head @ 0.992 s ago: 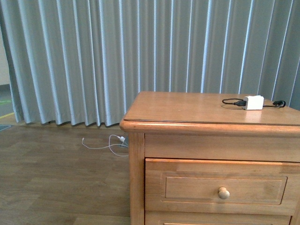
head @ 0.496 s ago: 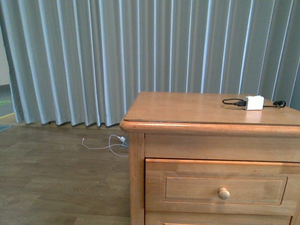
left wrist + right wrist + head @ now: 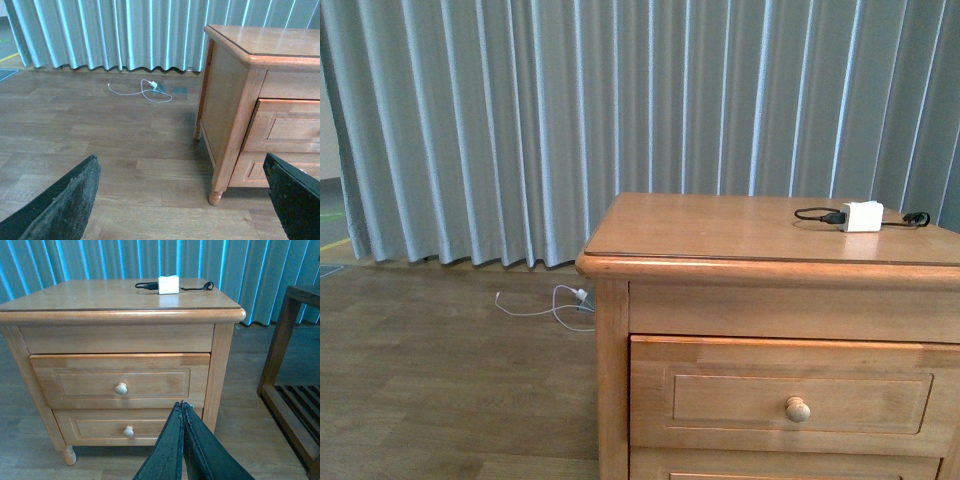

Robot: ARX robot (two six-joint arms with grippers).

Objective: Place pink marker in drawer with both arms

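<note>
Wooden drawer (image 3: 120, 381) closed beyond the clenched right hand (image 3: 182, 412); left hand (image 3: 182, 197) spread wide.

The nightstand (image 3: 120, 315) stands straight ahead of the right gripper (image 3: 182, 412), whose jaws are pressed together. The drawer (image 3: 120, 380) sits above the lower drawer (image 3: 125, 427), both past the jaw tips. The charger (image 3: 168, 284) lies on top, far beyond them. The left gripper (image 3: 182, 200) has its jaws wide apart; the nightstand is ahead, toward one jaw, and the white cable (image 3: 142, 90) lies on the floor (image 3: 75, 135) far ahead.
</note>
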